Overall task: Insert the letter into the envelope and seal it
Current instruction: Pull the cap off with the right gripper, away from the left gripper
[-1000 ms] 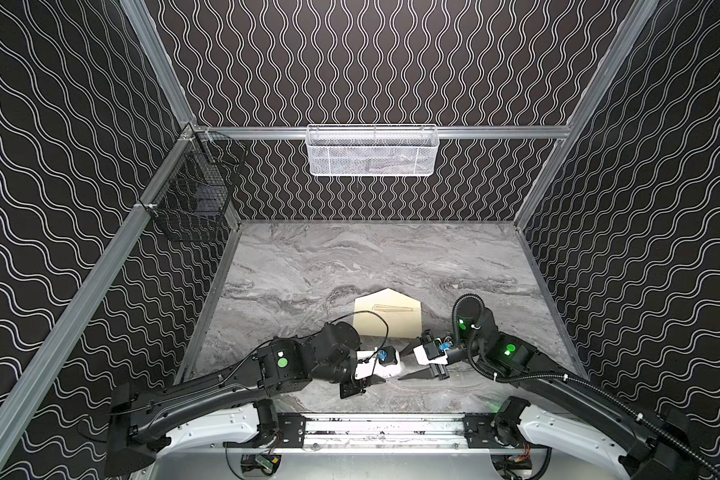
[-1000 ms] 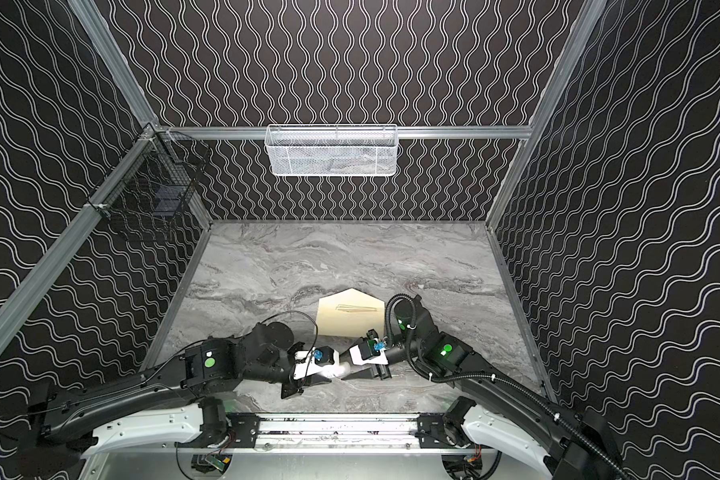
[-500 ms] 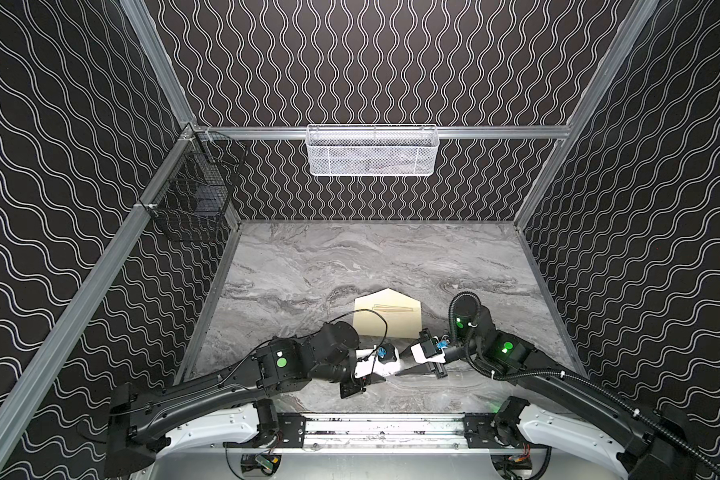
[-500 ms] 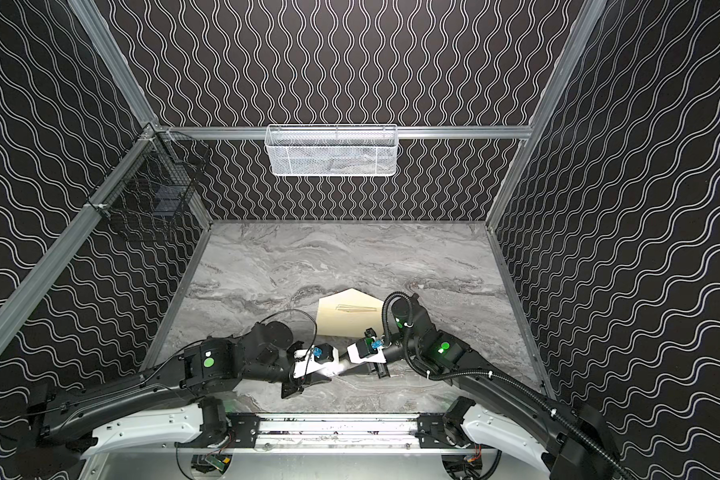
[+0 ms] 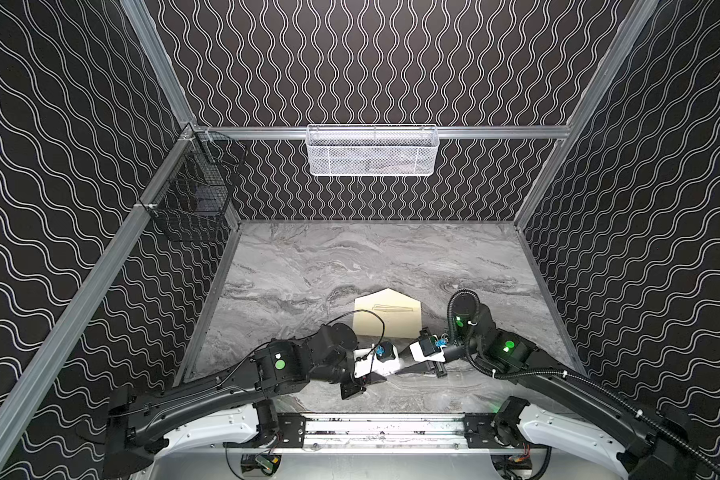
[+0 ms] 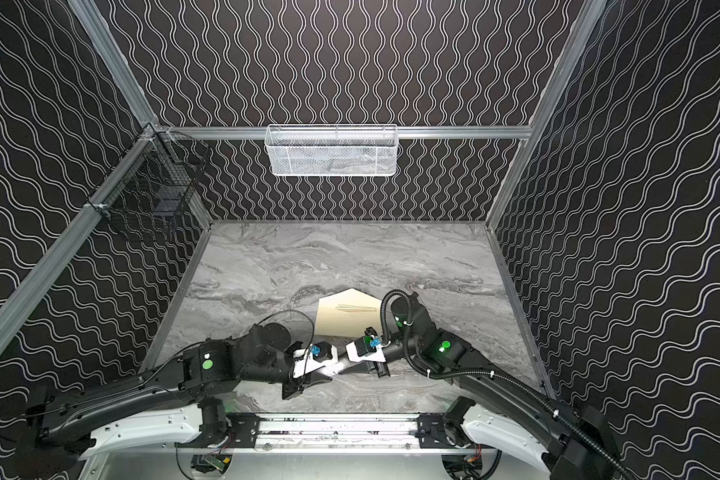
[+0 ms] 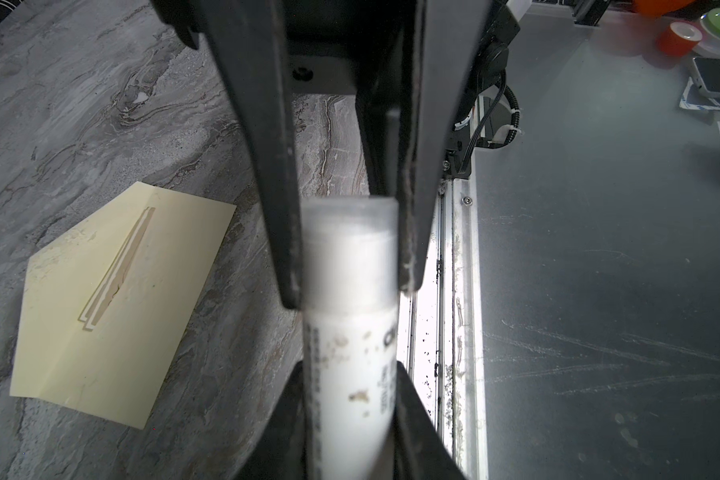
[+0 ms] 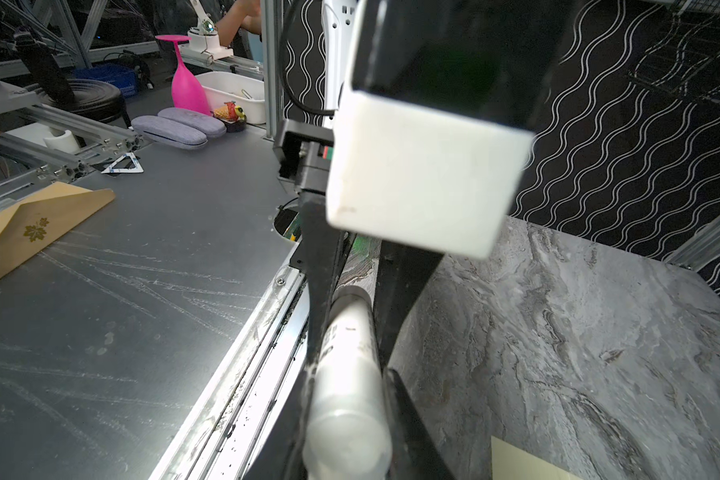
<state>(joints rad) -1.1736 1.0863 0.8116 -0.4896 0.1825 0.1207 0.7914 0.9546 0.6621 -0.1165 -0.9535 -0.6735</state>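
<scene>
Nearest, just above the front rail (image 5: 383, 419): got a white stick (image 7: 352, 332) clamped at both ends, clear of the table. Left gripper (image 7: 352, 424) pressed onto the barrel, right gripper (image 7: 350, 286) nipping the translucent cap (image 7: 350, 232), with fingers (image 7: 267, 208) flat against it on both sides. Reads as a cap pull before gluing, judging by the task. Expect hard, smooth plastic, slippery in a pinch, so pull straight along the axis.

Just beyond, on the marble table (image 5: 308, 266): find the envelope (image 5: 387, 320) lying flat, flap (image 5: 387, 297) open and pointing away from the arms, touched by neither gripper. Can see only a thin tan edge of the letter (image 7: 122, 268) at the mouth, so take it as already tucked inside. Leaves sealing to do.

Handling call on the envelope: light, thin, floppy, likely to slide on smooth stone. Pin the body near a lower corner, take the flap at its tip or press along the fold. Go easy dragging glue across it, or risk a skid or crease.

Far back: white mesh basket (image 5: 371, 153) on the rear rail, black wire basket (image 5: 192, 199) on the left wall. Ignore both.
</scene>
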